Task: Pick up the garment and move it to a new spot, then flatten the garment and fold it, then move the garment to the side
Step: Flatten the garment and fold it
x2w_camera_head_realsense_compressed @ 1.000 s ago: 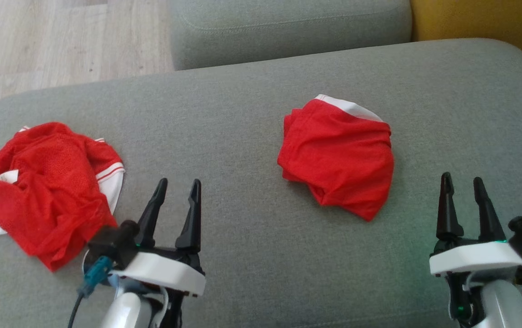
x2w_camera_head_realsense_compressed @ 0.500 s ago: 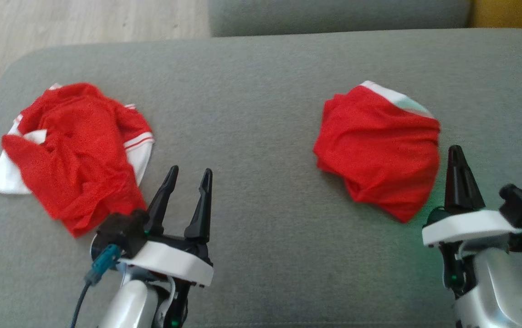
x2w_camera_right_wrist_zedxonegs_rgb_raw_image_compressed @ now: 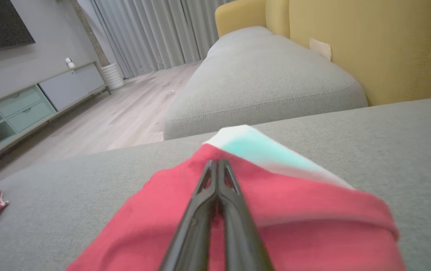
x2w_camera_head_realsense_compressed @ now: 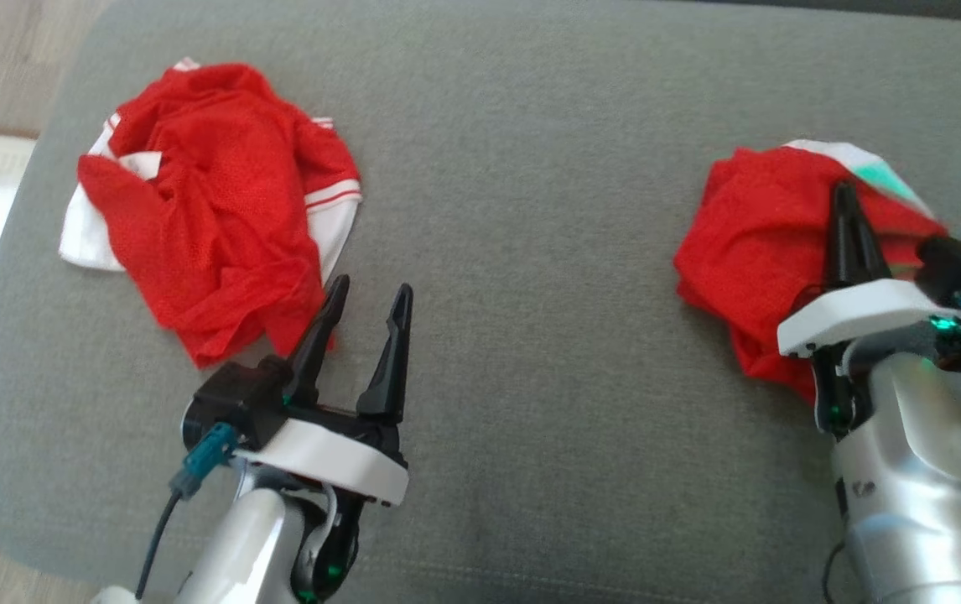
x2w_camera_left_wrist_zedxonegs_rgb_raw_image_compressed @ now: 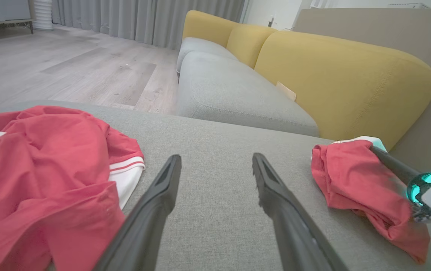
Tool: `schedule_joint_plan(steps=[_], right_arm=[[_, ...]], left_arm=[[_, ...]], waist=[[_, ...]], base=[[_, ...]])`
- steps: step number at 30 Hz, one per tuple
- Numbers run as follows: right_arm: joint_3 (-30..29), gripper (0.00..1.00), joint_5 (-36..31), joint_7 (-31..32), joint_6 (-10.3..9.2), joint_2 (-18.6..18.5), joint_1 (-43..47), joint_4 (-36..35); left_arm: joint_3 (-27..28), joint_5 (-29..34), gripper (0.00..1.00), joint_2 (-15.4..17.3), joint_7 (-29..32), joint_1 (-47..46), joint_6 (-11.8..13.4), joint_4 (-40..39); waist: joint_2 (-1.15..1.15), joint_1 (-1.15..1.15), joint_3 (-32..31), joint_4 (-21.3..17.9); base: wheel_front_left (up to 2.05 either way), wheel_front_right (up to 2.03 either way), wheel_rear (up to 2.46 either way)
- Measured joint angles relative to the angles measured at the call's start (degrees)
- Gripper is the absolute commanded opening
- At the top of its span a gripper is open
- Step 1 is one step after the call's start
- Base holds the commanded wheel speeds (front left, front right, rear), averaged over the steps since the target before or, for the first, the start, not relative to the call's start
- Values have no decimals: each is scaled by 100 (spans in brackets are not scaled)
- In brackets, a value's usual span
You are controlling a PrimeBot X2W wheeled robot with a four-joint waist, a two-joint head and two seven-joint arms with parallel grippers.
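Right gripper [x2w_camera_head_realsense_compressed: 845,191] clenched, tips over folded red garment [x2w_camera_head_realsense_compressed: 749,226] at right edge of cushion [x2w_camera_head_realsense_compressed: 531,210]. Left gripper [x2w_camera_head_realsense_compressed: 371,287] released, beside crumpled jersey [x2w_camera_head_realsense_compressed: 212,210].

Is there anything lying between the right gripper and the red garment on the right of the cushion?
Nothing visible does. The right gripper, fingers shut, sits directly over the red garment, its tips at the cloth beside the white band.

The folded red fabric garment with white band [x2w_camera_right_wrist_zedxonegs_rgb_raw_image_compressed: 305,210] is blurred and cropped at the right wrist view's bottom edge. Its contact with the right gripper [x2w_camera_right_wrist_zedxonegs_rgb_raw_image_compressed: 216,162] is indeterminate.
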Motion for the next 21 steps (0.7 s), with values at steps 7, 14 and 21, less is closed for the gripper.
schedule_joint_plan(steps=[7,14,21], right_arm=[[-499,0,-588,2,0,-8,-573,1123],[-293,0,-552,-44,0,-100,-1017,1800],[480,0,48,-47,0,-123,-1019,1720]], left_arm=[[-78,-58,100,-2,0,-158,56,-56],[-115,-153,100,-4,0,-249,112,-51],[-121,-169,100,-5,0,-249,112,15]], waist=[[0,0,337,226],[0,0,468,203],[0,0,363,-54]], base=[[0,0,0],[0,0,0],[0,0,0]])
